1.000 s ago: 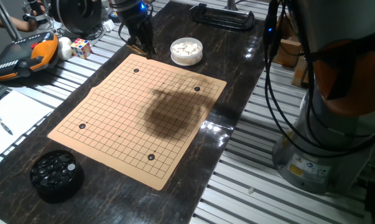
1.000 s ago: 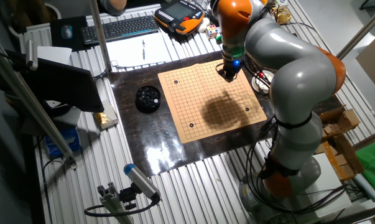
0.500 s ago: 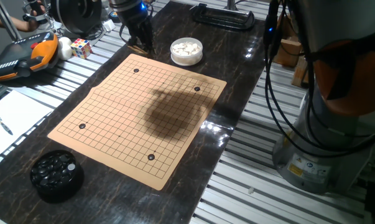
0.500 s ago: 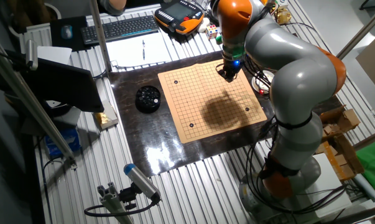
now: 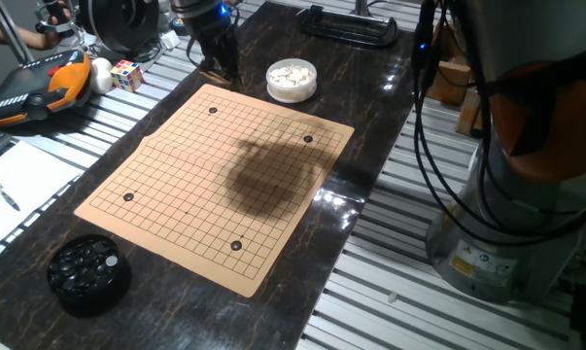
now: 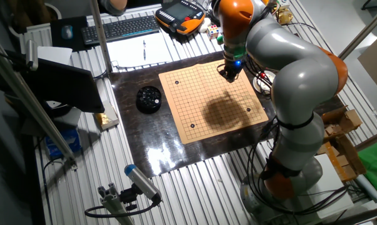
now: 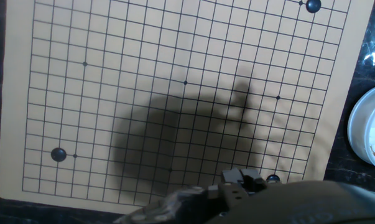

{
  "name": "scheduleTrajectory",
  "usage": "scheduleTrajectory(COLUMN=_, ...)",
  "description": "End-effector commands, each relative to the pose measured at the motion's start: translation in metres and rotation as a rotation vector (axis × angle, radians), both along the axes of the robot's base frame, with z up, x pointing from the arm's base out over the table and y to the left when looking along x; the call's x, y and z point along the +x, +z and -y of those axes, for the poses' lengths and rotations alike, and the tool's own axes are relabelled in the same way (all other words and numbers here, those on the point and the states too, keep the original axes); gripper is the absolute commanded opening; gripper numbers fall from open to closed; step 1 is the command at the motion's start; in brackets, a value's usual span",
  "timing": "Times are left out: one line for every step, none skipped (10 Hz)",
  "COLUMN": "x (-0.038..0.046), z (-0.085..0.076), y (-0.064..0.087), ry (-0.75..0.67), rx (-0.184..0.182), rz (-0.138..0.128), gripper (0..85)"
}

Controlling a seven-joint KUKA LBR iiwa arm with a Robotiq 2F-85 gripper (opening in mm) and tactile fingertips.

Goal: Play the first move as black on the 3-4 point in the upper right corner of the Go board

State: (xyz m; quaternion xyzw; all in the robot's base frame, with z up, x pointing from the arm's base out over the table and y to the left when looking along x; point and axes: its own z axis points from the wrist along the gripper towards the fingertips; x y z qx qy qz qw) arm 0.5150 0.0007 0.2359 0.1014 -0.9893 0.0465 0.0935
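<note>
The tan Go board (image 5: 200, 180) lies on the dark table and also shows in the other fixed view (image 6: 204, 94) and the hand view (image 7: 143, 56). Several black stones sit on it near its corners: one at the far left (image 5: 212, 110), one at the far right (image 5: 308, 139), one at the near left (image 5: 128, 196), one at the near right (image 5: 236, 246). Three of them show in the hand view, for example one stone (image 7: 58, 154). My gripper (image 5: 224, 74) hangs above the board's middle. Its fingers are dark and blurred in the hand view (image 7: 243, 180), so their gap is unclear.
A white bowl of white stones (image 5: 292, 79) stands past the board's far edge (image 7: 369, 134). A black bowl of black stones (image 5: 88, 273) stands at the near left (image 6: 148, 99). A Rubik's cube (image 5: 127, 74), an orange pendant (image 5: 35, 87) and paper with a pen (image 5: 6, 190) lie to the left.
</note>
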Motion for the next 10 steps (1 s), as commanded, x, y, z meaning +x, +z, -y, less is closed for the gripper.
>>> scheduleTrajectory(x=0.0, z=0.0, y=0.0, ry=0.043, rx=0.011, rz=0.007, gripper=2.7)
scheduleTrajectory(x=0.0, z=0.0, y=0.0, ry=0.049, rx=0.0, rz=0.012, gripper=3.0)
scheduleTrajectory(x=0.0, z=0.0, y=0.0, ry=0.071, rx=0.014, rz=0.079, gripper=2.0)
scheduleTrajectory(x=0.0, z=0.0, y=0.0, ry=0.087, rx=0.054, rz=0.127, gripper=0.7)
scheduleTrajectory(x=0.0, z=0.0, y=0.0, ry=0.077, rx=0.102, rz=0.061, gripper=0.7)
scheduleTrajectory(x=0.0, z=0.0, y=0.0, ry=0.099, rx=0.132, rz=0.04, gripper=0.7)
scheduleTrajectory(x=0.0, z=0.0, y=0.0, ry=0.144, rx=0.133, rz=0.049, gripper=0.7)
scheduleTrajectory(x=0.0, z=0.0, y=0.0, ry=0.183, rx=0.147, rz=0.047, gripper=0.7)
scheduleTrajectory(x=0.0, z=0.0, y=0.0, ry=0.214, rx=0.159, rz=0.036, gripper=0.7)
scheduleTrajectory(x=0.0, z=0.0, y=0.0, ry=0.226, rx=0.165, rz=0.033, gripper=0.7)
